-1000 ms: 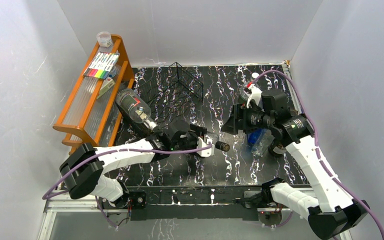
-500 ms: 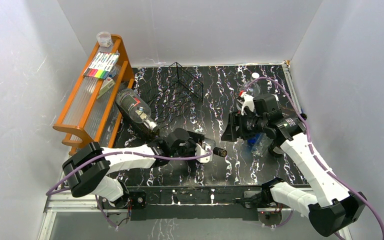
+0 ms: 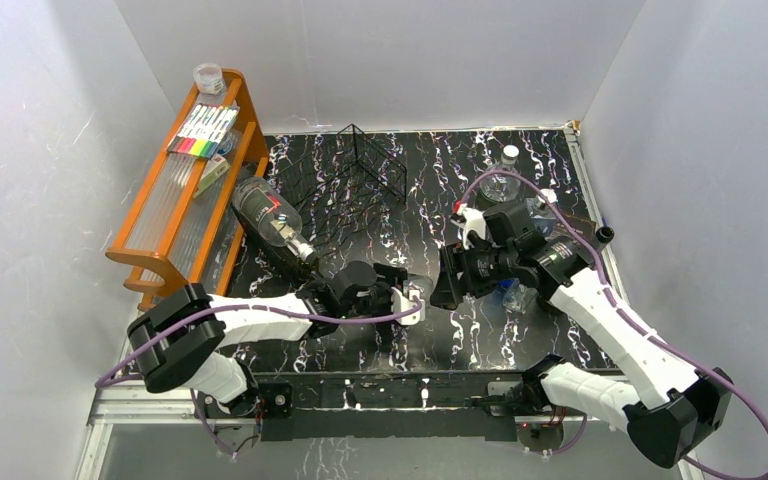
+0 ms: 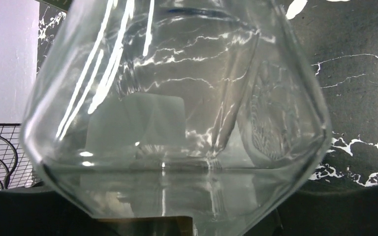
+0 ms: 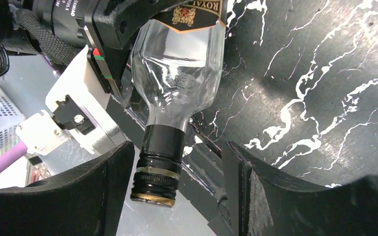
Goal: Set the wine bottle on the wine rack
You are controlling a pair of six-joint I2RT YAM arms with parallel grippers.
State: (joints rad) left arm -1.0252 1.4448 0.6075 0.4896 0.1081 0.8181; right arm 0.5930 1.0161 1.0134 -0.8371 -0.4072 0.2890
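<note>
My left pincer point(image 3: 400, 298) pinches the body of the clear glass wine bottle point(image 5: 177, 78) at near centre, well apart from the low black wire wine rack point(image 3: 360, 165) on the far side. My right pincer point(image 5: 177, 169) stands spread astride the bottle's neck, not touching it. Advised: close squarely on the neck before the left lets go. A second ago the right pincer stood higher and further back; it has since come down and forward onto the neck

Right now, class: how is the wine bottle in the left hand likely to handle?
The wine bottle looks like clear glass: probably rigid, slippery, breakable if dropped. Its narrow capped neck offers little hold, so it may pivot.
</note>
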